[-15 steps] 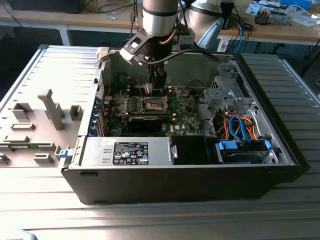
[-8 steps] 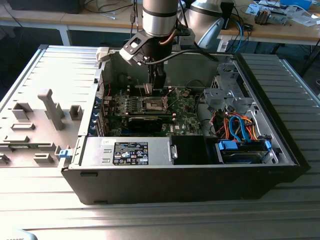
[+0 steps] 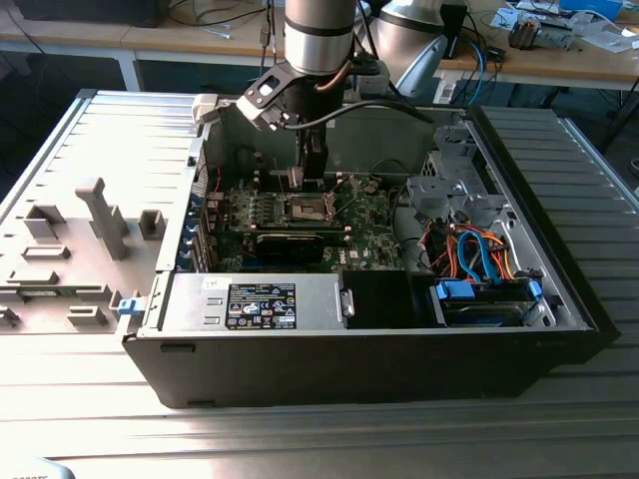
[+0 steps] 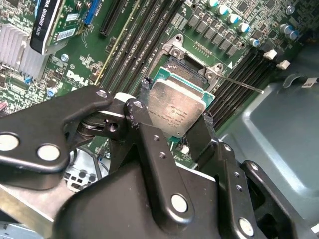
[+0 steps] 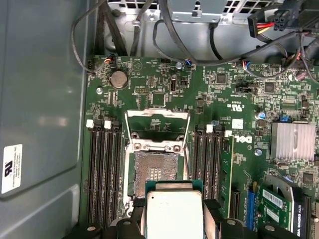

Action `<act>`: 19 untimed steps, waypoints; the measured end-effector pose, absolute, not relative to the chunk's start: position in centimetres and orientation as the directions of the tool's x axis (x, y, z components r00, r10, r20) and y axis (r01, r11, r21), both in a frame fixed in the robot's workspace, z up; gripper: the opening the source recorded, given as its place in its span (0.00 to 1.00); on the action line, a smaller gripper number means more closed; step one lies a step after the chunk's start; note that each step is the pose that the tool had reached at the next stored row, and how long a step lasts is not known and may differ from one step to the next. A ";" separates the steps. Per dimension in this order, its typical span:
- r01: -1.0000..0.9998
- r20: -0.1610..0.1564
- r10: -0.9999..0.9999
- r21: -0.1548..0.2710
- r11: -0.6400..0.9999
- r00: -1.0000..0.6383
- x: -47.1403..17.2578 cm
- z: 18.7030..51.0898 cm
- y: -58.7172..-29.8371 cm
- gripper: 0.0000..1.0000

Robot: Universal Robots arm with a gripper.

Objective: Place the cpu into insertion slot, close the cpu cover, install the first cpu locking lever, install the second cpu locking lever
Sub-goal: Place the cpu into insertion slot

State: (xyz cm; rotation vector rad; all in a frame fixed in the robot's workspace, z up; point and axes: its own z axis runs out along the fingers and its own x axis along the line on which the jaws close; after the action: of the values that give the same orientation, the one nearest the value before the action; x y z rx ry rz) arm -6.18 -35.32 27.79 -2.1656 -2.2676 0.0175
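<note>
The end effector [image 4: 175, 113] clamped the cpu [image 5: 173, 215] by its edges, level for the insertion slot [image 5: 154, 172] just beyond its tips (cpu cover [image 5: 157, 113] open).

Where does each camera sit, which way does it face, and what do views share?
Exterior view: off the arm, outside the open computer case, looking down into it; arm and pincer hang over the motherboard.
First wrist view: on the wrist, facing the motherboard; pincer tips hold the cpu near the insertion slot, cpu cover raised.
Second wrist view: on the wrist, slanting past the fingers.
Both wrist views share cpu and insertion slot.
</note>
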 end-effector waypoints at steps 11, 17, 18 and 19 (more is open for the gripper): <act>0.999 -0.004 0.999 -0.012 0.041 -0.041 -6.1 27.7 -35.3 0.55; 0.999 -0.004 0.999 -0.012 0.041 -0.041 -6.0 27.3 -35.2 0.55; 0.999 -0.004 0.999 -0.012 0.041 -0.041 -6.0 27.3 -35.2 0.55; 0.999 -0.004 0.999 -0.012 0.041 -0.041 -6.0 27.3 -35.2 0.55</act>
State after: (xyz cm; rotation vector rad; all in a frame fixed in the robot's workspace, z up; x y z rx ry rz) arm -5.96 -35.23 27.27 -2.1717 -2.2618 0.0178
